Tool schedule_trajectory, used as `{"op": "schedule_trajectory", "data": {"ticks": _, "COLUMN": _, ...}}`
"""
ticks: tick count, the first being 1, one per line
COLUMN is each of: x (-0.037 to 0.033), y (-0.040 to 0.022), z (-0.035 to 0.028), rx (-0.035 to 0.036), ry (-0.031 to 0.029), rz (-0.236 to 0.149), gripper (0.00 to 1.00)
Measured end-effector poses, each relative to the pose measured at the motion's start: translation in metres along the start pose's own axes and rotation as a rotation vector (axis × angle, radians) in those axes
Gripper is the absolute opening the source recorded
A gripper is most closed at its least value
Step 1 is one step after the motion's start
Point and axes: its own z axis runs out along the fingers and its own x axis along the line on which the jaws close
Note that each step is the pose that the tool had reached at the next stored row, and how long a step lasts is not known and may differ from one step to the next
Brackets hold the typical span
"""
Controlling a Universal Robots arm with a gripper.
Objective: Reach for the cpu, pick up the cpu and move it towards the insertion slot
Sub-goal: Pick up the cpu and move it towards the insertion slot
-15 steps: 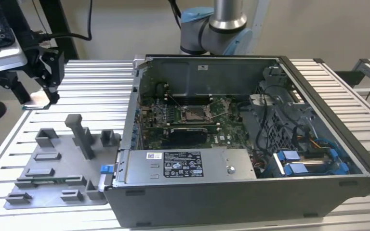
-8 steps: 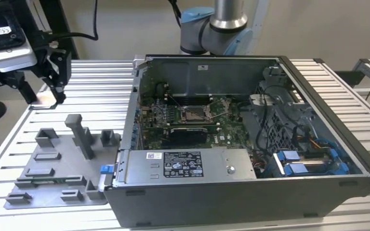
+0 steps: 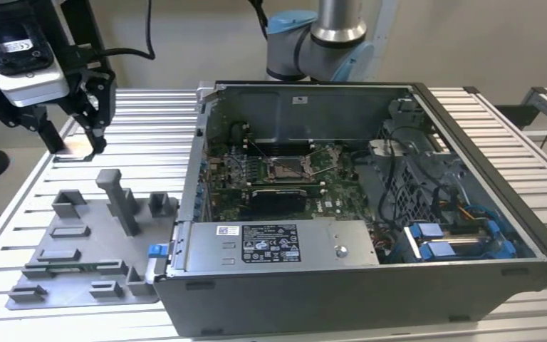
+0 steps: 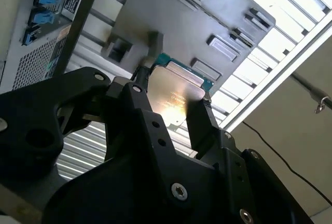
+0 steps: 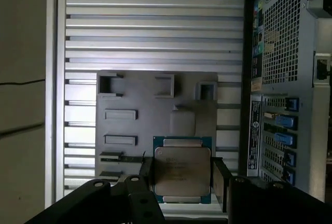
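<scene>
Pinching the cpu (image 5: pixel 181 169) across two opposite edges, my gripper (image 5: pixel 182 177) has its fingers (image 5: pixel 222 182) closed against the chip's flanks, and the metal lid sits bare between them. I judge the chip to be light and quite rigid, so weight is not the worry. The smooth lid would be slippery under a pad, and the underside is likely delicate. The thin board edges are therefore the sensible place to grip, squarely and with modest force, because any tilt could let it twist out. The first wrist view looks flat onto the lid and shows the chip held square, lifted clear of the grey tray (image 5: pixel 155 110) lying beyond it. The second wrist view sees the same grip obliquely, with glare across the lid and a teal rim at the chip's far edge, but tells me less about squareness. The exterior view supplies what the wrist cameras lack: the insertion slot (image 3: pixel 286 169), a shiny frame with a dark centre on the green board inside the open computer case (image 3: pixel 350 285). It lies well apart from me, toward the exterior view's right, while I hang at the far left past the tray.
</scene>
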Motion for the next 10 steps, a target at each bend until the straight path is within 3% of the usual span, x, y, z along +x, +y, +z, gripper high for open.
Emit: {"op": "schedule_trajectory", "data": {"ticks": 10, "x": -0.013, "y": 0.0, "z": 0.0, "rx": 0.0, "ry": 0.0, "rz": 0.0, "gripper": 0.0}}
